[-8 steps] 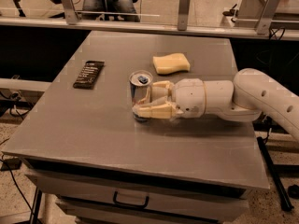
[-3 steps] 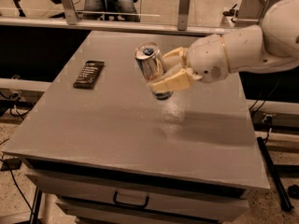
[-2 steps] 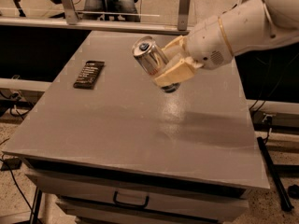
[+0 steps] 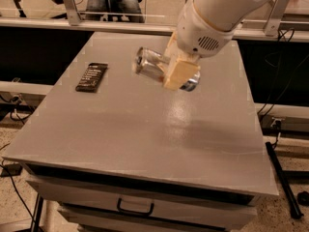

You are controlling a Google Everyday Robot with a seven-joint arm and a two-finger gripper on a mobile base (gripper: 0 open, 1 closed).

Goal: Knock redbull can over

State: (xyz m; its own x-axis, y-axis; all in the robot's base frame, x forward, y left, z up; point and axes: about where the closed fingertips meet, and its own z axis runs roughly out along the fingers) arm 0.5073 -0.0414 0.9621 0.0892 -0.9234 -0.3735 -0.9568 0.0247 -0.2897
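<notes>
The redbull can (image 4: 150, 67) is held in the air above the grey table (image 4: 120, 129), tipped almost on its side with its silver top pointing left. My gripper (image 4: 177, 71) is shut on the can; its cream fingers (image 4: 179, 74) clamp the can's middle. The white arm comes down from the upper right and hides the can's far side. The can's lower end sticks out to the right of the fingers.
A flat black remote-like bar (image 4: 91, 77) lies on the table's left part. The table's front edge runs above a drawer with a handle (image 4: 135, 208). A rail and cables lie behind and to the right of the table.
The gripper has lifted the can off the table and raised it toward the camera. The can has tilted from upright to nearly horizontal. The yellow sponge is now hidden behind the arm.
</notes>
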